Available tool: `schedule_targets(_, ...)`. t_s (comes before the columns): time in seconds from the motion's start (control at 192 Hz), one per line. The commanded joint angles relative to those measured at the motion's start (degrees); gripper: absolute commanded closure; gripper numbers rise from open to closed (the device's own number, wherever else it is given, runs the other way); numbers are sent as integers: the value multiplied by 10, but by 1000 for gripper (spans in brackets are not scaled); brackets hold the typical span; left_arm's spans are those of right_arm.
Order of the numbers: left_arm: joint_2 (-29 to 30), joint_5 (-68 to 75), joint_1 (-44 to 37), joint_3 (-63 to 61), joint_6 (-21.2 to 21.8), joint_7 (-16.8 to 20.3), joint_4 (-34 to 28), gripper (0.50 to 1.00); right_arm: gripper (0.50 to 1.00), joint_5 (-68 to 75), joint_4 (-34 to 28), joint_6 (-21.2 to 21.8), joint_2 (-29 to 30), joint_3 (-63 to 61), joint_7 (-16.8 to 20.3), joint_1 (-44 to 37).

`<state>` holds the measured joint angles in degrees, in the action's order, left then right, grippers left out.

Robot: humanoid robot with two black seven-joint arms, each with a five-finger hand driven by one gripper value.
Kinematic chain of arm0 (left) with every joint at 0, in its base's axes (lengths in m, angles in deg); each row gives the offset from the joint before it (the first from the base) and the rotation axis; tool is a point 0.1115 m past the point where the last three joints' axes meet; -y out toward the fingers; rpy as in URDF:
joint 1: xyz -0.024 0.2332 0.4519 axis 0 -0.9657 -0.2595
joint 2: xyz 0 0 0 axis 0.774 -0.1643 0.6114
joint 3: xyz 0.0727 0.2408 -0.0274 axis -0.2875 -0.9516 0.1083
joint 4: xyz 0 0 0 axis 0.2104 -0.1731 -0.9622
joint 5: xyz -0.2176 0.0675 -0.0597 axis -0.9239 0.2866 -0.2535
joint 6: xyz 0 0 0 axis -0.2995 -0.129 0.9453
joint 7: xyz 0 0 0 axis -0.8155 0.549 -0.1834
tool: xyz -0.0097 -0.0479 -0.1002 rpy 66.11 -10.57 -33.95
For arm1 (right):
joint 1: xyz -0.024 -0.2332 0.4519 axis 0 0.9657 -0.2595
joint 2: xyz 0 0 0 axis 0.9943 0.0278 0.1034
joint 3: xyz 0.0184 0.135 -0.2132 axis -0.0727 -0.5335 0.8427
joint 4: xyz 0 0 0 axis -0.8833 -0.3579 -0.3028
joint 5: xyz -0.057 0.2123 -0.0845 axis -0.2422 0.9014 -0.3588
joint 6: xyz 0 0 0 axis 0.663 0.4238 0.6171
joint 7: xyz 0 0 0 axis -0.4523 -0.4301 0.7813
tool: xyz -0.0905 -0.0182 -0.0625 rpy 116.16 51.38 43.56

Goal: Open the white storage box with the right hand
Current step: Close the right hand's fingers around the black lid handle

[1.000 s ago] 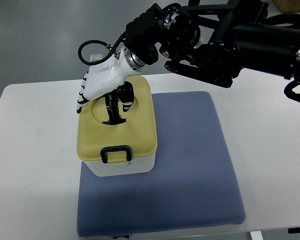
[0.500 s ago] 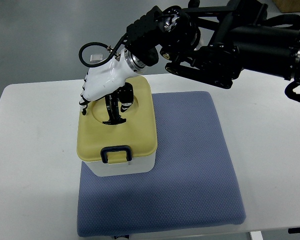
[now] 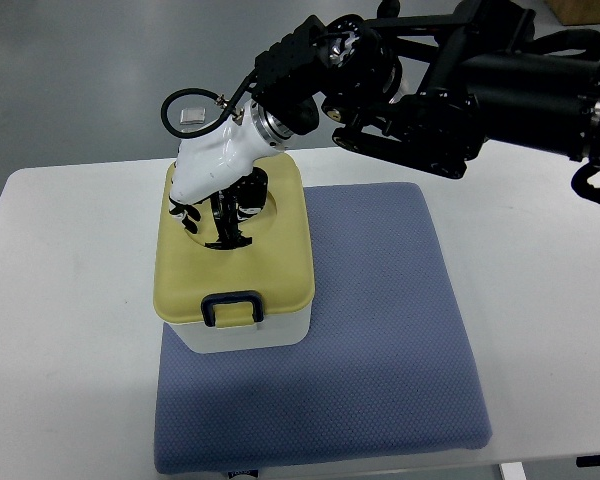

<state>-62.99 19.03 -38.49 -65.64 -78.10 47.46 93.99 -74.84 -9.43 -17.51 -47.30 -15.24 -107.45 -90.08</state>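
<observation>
One white storage box (image 3: 242, 335) with a pale yellow lid (image 3: 270, 265) stands on the far-left part of a blue mat (image 3: 380, 340), which lies on the white table (image 3: 70, 300). Long axis of the box runs from near to far; the short end with the dark blue latch (image 3: 231, 306) faces the robot's side. Lid sits flat and closed. Right hand (image 3: 212, 185), white, comes in from the picture's right on a black arm (image 3: 460, 85) and sits over the far half of the lid. Its fingers (image 3: 187, 212) curl down into the round recess around the black handle (image 3: 227, 222); whether they actually clamp it cannot be told.
</observation>
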Motion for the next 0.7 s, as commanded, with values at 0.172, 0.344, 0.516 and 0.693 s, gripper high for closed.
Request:
schedule_targets(0.172,0,-1,0,0,0,0,0,500,873,-1,0,-1,-1,3,0,-1)
schedule_targets(0.344,0,-1,0,0,0,0,-1,500,914,-1,0,-6,-4,3,0,-1)
schedule_targets(0.516,0,-1,0,0,0,0,-1,500,977,-10,0,-10,-4,3,0,-1)
schedule_targets(0.693,0,-1,0,0,0,0,-5,500,1000,-17,0,-11,-4,3,0,0)
